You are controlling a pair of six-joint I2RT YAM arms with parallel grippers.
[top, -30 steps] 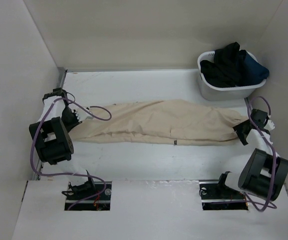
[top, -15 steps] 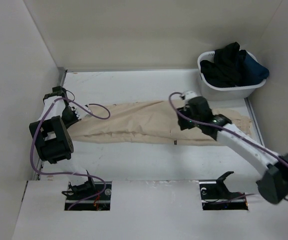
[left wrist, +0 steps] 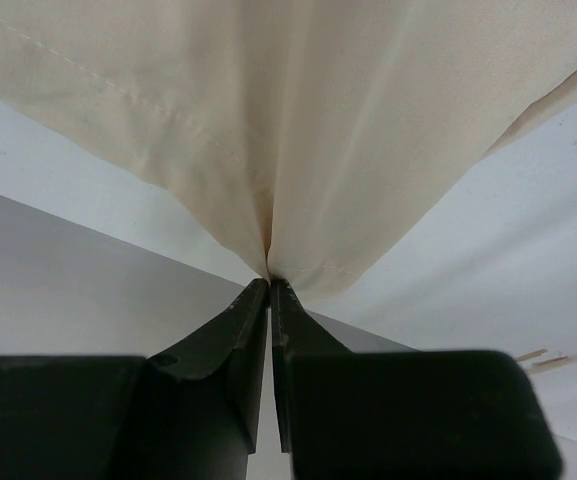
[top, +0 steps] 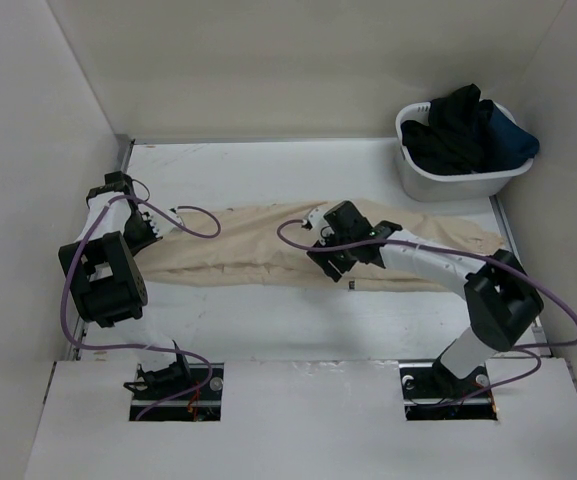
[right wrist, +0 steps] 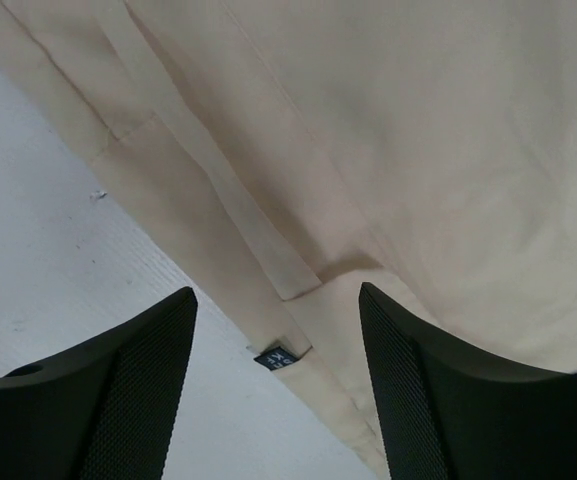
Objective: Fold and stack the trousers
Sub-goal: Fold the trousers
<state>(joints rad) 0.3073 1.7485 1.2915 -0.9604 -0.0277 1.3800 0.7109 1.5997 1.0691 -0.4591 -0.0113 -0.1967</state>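
The beige trousers (top: 258,245) lie stretched left to right across the white table (top: 268,170). My left gripper (top: 154,231) is at their left end. In the left wrist view its jaws (left wrist: 269,284) are shut on a pinched fold of the trousers' edge (left wrist: 298,120). My right gripper (top: 324,254) hovers open over the middle of the trousers, near their front edge. In the right wrist view its fingers (right wrist: 276,292) straddle a seam of the cloth (right wrist: 418,150) and a small dark tag (right wrist: 278,357), with nothing between them.
A white basket (top: 415,175) holding dark clothes (top: 463,125) stands at the back right corner. Enclosure walls rise on the left, back and right of the table. The right arm's forearm (top: 428,265) lies above the trousers' right half.
The right arm has swung from the trousers' right end to their middle, and its jaws have opened wider. The left gripper has kept its hold and place.
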